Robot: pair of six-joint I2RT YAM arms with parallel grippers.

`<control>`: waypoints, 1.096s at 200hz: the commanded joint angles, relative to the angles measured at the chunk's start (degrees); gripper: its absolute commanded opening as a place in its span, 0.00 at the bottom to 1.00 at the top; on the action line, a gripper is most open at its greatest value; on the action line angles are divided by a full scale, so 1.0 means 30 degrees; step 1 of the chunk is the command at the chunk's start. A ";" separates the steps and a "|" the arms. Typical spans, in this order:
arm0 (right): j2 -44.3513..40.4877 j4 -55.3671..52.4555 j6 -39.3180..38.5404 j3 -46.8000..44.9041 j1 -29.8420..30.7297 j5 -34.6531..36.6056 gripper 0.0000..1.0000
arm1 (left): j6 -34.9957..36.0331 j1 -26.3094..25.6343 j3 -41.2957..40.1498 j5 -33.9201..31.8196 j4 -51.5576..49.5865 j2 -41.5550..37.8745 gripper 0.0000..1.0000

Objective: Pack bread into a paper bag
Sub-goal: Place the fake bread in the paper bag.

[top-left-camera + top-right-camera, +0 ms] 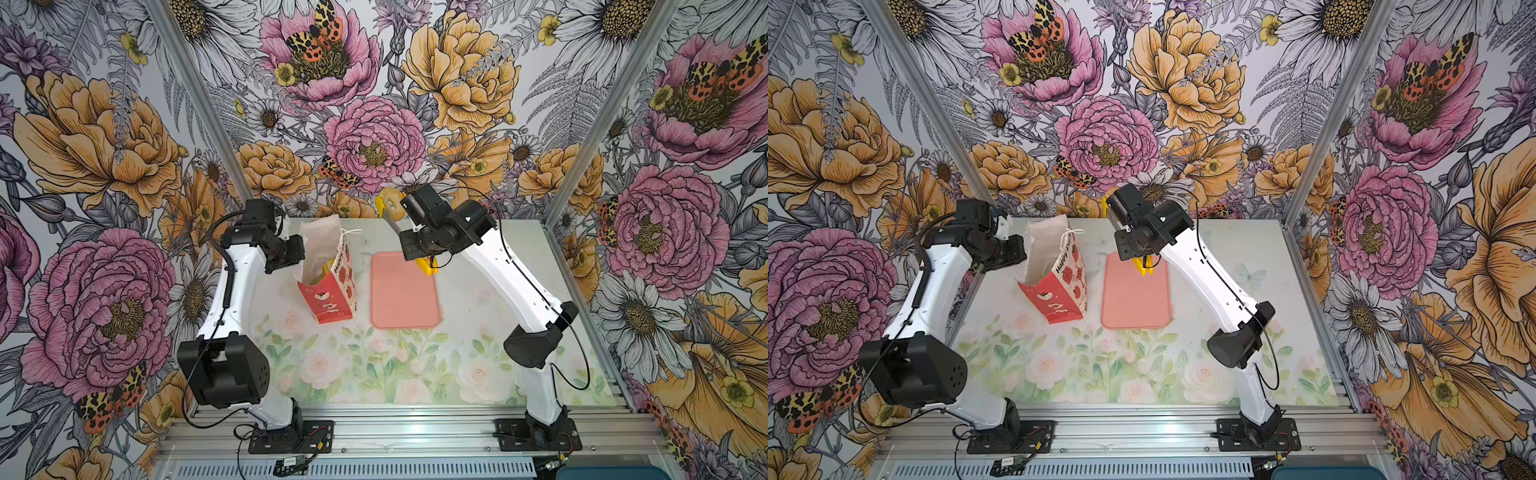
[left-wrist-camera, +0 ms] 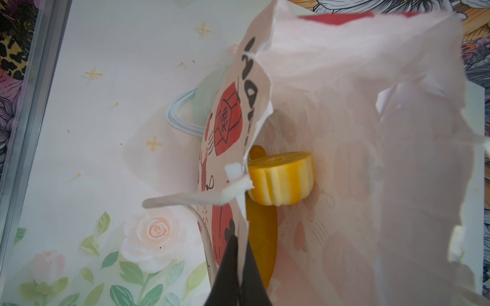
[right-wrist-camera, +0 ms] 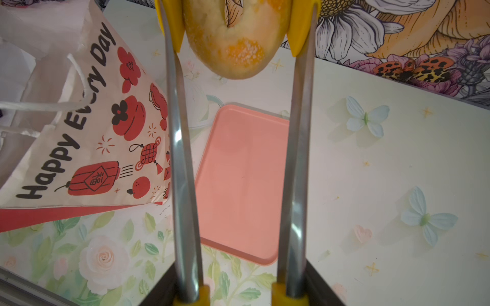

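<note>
One bagel (image 3: pixel 233 39) hangs high in the yellow-tipped tongs (image 3: pixel 183 159), which the right gripper (image 3: pixel 240 294) holds part open, up past the far end of the pink tray (image 1: pixel 403 291) and apart from the paper bag (image 1: pixel 332 286). I think the carry is on: the left gripper (image 2: pixel 240 254) pinches the bag's rim to hold the mouth open, a fluted bun (image 2: pixel 281 180) and a long loaf (image 2: pixel 261 238) lie inside, and next the bagel must go across and down in. Room over the bare tray is wide, but the mouth is narrow, with torn edges and string handles (image 3: pixel 39 106) to catch on.
</note>
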 commanded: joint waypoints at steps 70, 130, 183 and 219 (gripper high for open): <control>-0.0350 0.2837 -0.1848 0.1203 0.2202 0.0814 0.61 | 0.0319 -0.0841 0.0849 0.0155 0.0281 0.0772 0.00; -0.0075 0.3098 -0.2014 0.1307 0.3238 0.0787 0.61 | 0.0353 -0.1089 0.0725 0.0087 0.0295 0.0633 0.00; 0.0690 0.3167 -0.2076 0.2134 0.3735 0.0006 0.61 | 0.0238 -0.1151 0.0701 0.0051 0.0281 0.0403 0.00; 0.0864 0.3182 -0.2023 0.2217 0.3905 -0.0445 0.62 | 0.0150 -0.1166 0.0679 -0.0031 0.0281 0.0222 0.00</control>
